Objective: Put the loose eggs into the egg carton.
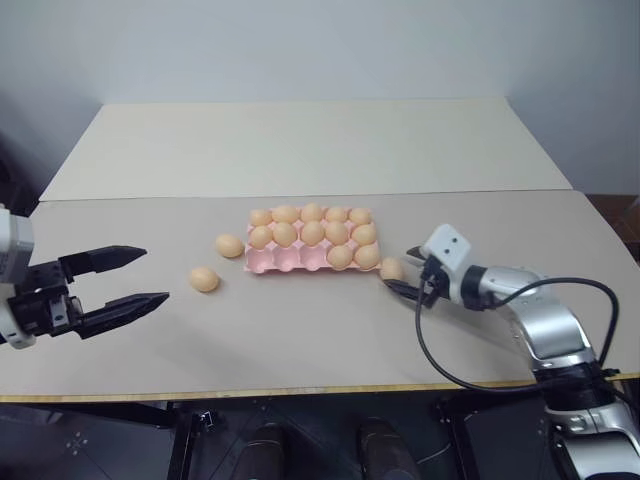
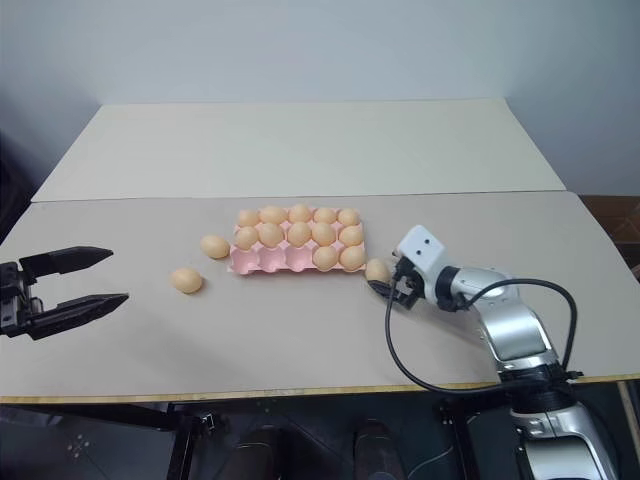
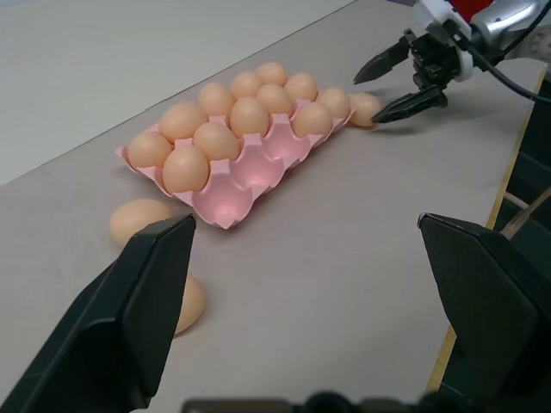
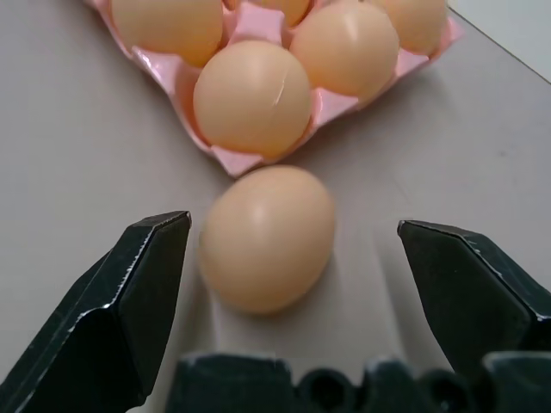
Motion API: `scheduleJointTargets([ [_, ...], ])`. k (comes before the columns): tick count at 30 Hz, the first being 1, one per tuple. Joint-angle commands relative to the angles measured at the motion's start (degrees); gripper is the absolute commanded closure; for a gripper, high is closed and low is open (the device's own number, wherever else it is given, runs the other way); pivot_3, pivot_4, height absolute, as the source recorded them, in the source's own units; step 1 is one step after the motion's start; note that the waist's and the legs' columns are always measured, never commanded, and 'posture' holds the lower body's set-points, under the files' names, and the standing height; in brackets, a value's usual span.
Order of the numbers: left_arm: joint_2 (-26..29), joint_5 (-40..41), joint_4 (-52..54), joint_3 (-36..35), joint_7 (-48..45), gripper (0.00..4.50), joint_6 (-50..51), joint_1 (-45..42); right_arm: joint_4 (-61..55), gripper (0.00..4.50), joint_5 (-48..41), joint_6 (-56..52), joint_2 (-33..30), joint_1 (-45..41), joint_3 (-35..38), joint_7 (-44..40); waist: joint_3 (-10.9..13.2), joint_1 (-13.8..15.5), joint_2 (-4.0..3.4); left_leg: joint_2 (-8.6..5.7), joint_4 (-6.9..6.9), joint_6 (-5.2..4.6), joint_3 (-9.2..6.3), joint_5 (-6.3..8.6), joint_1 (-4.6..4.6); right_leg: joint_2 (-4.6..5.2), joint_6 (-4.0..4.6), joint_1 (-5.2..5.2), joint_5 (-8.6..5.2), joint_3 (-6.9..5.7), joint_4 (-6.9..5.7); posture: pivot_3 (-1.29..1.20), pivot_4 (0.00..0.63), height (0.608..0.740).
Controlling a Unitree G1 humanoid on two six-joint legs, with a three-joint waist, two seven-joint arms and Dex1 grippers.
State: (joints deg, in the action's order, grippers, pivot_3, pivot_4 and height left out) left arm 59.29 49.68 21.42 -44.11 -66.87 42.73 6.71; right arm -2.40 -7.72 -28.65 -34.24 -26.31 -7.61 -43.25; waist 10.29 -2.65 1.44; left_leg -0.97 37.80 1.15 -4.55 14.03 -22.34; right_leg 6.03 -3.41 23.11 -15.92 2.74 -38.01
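The left claw (image 1: 145, 284) hangs over the near left part of the table (image 1: 300, 340), its two black fingers spread wide, holding nothing. The right claw (image 1: 408, 274) is low by the table, fingers spread too, with one egg (image 4: 267, 237) lying between them, not pinched. That egg sits just beside the near right corner of the carton (image 1: 272, 262). Two more eggs (image 1: 204, 279) (image 1: 229, 245) lie on the table left of the pink carton. The carton's near row has three bare cups.
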Motion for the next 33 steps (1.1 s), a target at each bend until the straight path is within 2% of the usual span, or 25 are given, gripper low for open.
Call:
scheduleJointTargets([
  [1,0.97,0.38,0.07,-0.69,0.08,0.00,-0.03,-0.68,1.90,0.40,1.99,1.42,1.31,-1.78,-1.05,1.62,0.00,0.03,0.00,0.00,0.00,0.00,0.00,0.00,0.00,0.00,0.00,0.00,0.00,0.00,0.00,0.00,0.150,0.740],
  [2,1.01,0.38,0.13,-0.82,0.03,0.00,-0.01,-0.64,1.92,0.54,1.73,1.64,1.27,-1.75,-0.89,0.98,0.00,0.08,0.00,0.00,0.00,0.00,-0.01,0.00,-0.03,0.00,0.00,0.02,0.00,0.00,0.01,0.00,0.150,0.740],
  [7,0.92,0.42,0.68,-1.34,-0.08,0.00,0.03,-0.22,-3.24,2.12,-0.42,-1.47,-0.70,-0.10,1.54,-1.19,0.00,0.21,-0.01,-0.01,0.00,0.00,-0.01,0.00,-0.04,0.01,0.00,0.01,0.00,0.00,0.00,0.00,0.150,0.740],
  [9,0.51,0.54,1.25,-1.42,0.08,0.00,0.01,0.11,-7.98,2.35,-1.53,-3.84,-3.30,1.74,3.30,-2.36,0.01,0.25,-0.01,-0.01,0.00,0.00,-0.02,0.00,-0.04,0.01,0.00,0.02,0.00,-0.01,0.00,0.00,0.150,0.740],
  [12,0.06,0.77,1.81,-1.50,0.33,0.00,-0.02,0.47,-14.91,2.35,-4.09,-7.30,-7.76,3.34,6.19,-4.28,0.01,0.25,-0.01,-0.02,0.00,0.00,-0.02,0.00,-0.07,0.02,0.00,0.01,0.00,-0.02,0.03,0.00,0.150,0.740],
  [15,-0.10,0.92,1.76,-1.29,0.43,0.00,-0.17,0.52,-17.42,2.35,-5.35,-9.01,-8.28,0.23,5.86,-4.22,0.00,-0.28,0.00,0.01,0.02,0.00,-0.01,0.00,0.04,0.00,0.00,-0.05,0.00,-0.01,-0.01,0.00,0.150,0.740],
  [18,-0.19,0.75,1.29,-0.40,0.59,0.00,-0.56,0.06,-16.00,2.35,-5.20,-9.44,-3.05,-6.23,2.06,-2.00,0.00,-1.10,0.00,0.08,0.00,0.00,0.00,0.00,0.12,-0.10,0.03,-0.06,0.01,0.02,-0.05,0.00,0.150,0.740],
  [23,-0.47,0.43,1.22,0.41,1.03,0.00,-1.02,-0.67,-8.08,2.35,0.31,-6.93,6.08,-14.82,-6.15,2.29,0.00,-1.32,-0.01,0.17,-0.02,0.00,-0.02,0.00,0.02,-0.21,0.06,0.06,0.03,0.06,-0.04,0.00,0.150,0.740],
  [31,-1.16,0.77,3.00,-2.03,1.59,0.00,-0.60,1.08,1.67,2.35,5.14,-2.46,16.07,-18.34,-13.90,4.25,0.00,-0.78,0.00,0.10,-0.01,0.02,-0.03,-0.01,-0.08,-0.11,0.06,0.17,0.04,0.04,-0.05,0.00,0.150,0.740],
  [33,-1.43,0.82,3.38,-2.15,1.87,0.00,-0.59,1.39,3.41,1.67,6.20,-1.74,17.70,-18.59,-14.58,4.79,0.00,-0.90,-0.01,0.10,-0.02,0.02,-0.04,-0.01,-0.03,-0.13,0.07,0.16,0.04,0.04,-0.08,0.00,0.150,0.740],
])
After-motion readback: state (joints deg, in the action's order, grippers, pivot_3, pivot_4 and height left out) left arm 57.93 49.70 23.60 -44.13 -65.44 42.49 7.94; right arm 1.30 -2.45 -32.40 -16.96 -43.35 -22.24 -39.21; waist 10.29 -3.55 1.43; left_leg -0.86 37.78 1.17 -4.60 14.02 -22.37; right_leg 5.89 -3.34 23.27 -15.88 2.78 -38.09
